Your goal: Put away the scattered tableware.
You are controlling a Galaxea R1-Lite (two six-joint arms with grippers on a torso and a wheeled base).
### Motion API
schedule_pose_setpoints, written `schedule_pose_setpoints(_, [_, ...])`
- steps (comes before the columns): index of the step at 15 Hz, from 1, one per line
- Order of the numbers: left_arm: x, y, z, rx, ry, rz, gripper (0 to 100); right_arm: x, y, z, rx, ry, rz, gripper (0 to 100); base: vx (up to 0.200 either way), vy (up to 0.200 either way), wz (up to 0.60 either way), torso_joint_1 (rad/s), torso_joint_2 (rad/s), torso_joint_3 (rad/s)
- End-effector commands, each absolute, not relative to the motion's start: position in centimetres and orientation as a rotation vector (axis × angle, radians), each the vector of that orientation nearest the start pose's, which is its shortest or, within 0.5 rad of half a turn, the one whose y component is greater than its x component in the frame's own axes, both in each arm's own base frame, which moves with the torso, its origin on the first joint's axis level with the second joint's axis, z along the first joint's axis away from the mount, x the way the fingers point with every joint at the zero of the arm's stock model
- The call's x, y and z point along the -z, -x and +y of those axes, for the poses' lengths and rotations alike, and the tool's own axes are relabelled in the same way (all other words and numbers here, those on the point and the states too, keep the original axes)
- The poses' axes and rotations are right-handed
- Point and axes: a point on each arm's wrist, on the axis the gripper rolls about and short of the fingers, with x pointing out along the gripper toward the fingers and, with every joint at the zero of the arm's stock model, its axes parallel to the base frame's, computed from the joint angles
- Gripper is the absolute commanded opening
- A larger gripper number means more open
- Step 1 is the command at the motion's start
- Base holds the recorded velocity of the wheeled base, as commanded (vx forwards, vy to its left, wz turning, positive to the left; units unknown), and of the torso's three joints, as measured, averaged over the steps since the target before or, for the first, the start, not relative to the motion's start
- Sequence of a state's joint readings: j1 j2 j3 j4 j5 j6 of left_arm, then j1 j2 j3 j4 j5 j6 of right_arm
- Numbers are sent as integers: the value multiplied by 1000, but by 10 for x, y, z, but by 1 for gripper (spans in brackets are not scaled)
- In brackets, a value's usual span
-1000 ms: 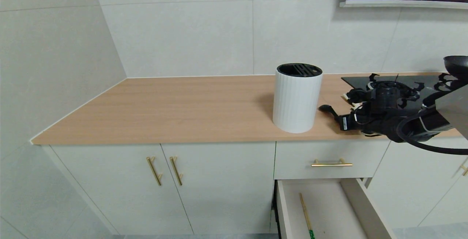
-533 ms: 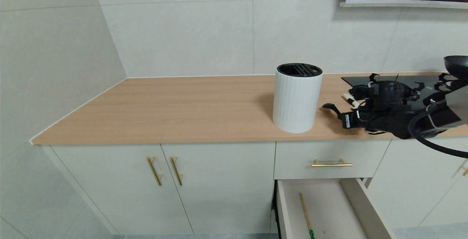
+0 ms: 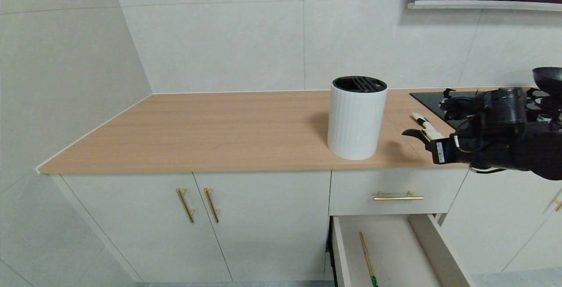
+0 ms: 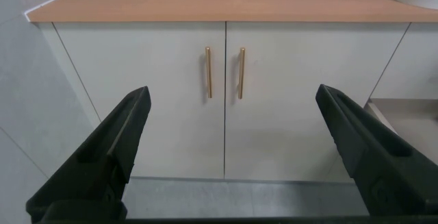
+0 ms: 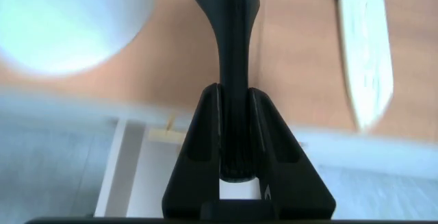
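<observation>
My right gripper [image 3: 429, 145] hovers over the counter's front edge, to the right of the white ribbed utensil holder [image 3: 356, 120]. It is shut on a black-handled utensil [image 5: 231, 59], whose rounded end [image 3: 411, 133] sticks out toward the holder. A white knife [image 3: 425, 127] lies flat on the wooden countertop [image 3: 219, 129] just behind the gripper, and its blade [image 5: 365, 53] points toward the counter edge. My left gripper [image 4: 233, 97] hangs low in front of the cabinet doors [image 4: 226, 94], open with nothing between its fingers.
Below the counter a drawer [image 3: 423, 245] stands pulled out with a chopstick [image 3: 366, 256] lying in it. A black stove top [image 3: 432, 99] sits at the counter's right end. The counter left of the holder is bare.
My right gripper, with the black-handled utensil in it, has drawn away from the holder to the right and toward the counter's front edge, uncovering the white knife.
</observation>
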State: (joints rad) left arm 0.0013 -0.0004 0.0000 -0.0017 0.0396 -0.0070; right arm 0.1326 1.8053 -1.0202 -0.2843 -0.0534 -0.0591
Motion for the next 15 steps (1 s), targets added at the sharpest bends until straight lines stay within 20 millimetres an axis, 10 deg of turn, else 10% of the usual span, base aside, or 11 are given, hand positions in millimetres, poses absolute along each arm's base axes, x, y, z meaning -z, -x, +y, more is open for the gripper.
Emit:
schedule_pose_setpoints(1, [-76,23,1,-43,8,-2,100,-193,-278,38,-96,100,416,0,0,0,0,0,0,0])
schedule_pose_setpoints(7, [-76,23,1,-43,8,-3,100,-170,-218,37,-195,94,463,0,0,0,0,0,0,0])
schedule_pose_setpoints(15, [-76,23,1,-41,8,-2,100,-155,-225,40,-208,102,522,0,0,0,0,0,0,0])
